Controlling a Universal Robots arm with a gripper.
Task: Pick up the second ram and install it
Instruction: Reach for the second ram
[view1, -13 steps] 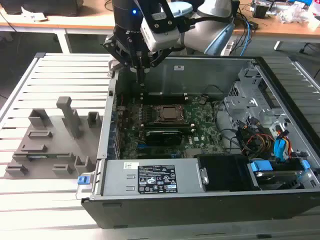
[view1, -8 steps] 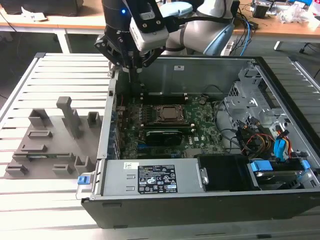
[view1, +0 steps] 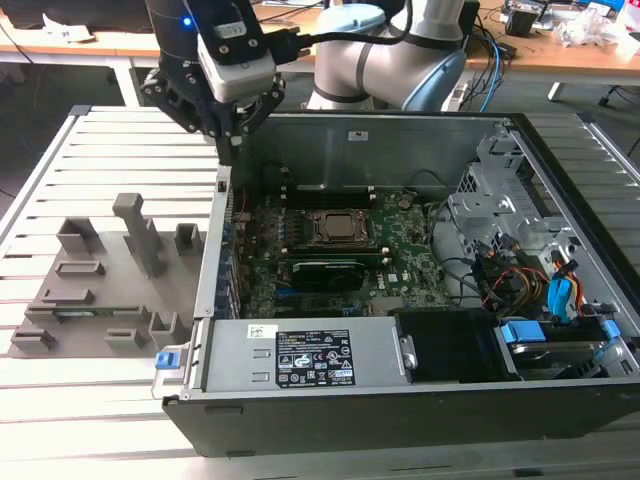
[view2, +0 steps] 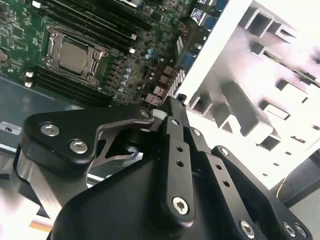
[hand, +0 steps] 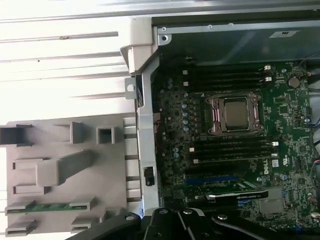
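Over the case wall (view1: 213, 270), the fingers (view1: 228, 135) point down, pressed together.

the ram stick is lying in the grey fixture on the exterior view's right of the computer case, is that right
Not quite: the ram stick does lie in the grey fixture, but that fixture stands on the exterior view's left of the computer case, as the exterior view shows.
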